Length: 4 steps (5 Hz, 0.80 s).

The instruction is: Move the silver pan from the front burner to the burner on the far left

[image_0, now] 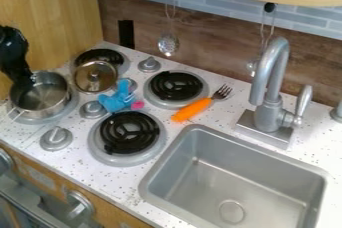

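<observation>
Sink [267,187], then claw [27,80] at pot [51,99].

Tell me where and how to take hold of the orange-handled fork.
I'd grip the fork mid-handle, from straight above, with the jaws set across the handle's width. It seems to lie flat on the counter, between a burner and the sink. The handle is long and thick, likely a firmer hold than the slender tines.
</observation>
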Each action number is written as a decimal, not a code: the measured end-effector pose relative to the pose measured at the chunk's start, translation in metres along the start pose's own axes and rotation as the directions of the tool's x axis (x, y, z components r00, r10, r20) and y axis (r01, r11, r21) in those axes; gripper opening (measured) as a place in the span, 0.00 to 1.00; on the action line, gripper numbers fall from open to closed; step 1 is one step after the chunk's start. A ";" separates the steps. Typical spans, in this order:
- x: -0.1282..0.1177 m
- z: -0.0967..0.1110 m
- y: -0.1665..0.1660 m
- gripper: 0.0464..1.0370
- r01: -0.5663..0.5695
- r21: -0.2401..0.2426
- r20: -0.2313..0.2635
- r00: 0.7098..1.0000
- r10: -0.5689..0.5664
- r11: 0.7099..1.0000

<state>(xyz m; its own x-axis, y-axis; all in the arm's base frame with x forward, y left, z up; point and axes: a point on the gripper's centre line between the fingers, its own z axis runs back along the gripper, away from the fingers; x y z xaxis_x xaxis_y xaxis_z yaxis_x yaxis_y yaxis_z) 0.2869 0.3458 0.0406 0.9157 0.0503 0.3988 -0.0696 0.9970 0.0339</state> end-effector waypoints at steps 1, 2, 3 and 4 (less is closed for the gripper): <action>-0.001 0.002 0.010 0.05 0.010 0.061 0.008 1.000 -0.011 0.998; 0.003 0.003 0.017 0.05 0.007 0.108 0.033 0.999 -0.011 0.994; 0.004 0.003 0.022 0.05 -0.008 0.159 0.025 1.000 0.004 0.987; 0.007 -0.003 0.022 0.05 -0.006 0.188 0.006 1.000 0.005 0.982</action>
<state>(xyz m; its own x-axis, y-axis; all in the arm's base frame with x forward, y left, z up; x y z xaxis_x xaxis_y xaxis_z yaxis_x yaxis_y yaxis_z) 0.2928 0.3680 0.0417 0.9131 0.0551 0.4041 -0.1482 0.9679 0.2028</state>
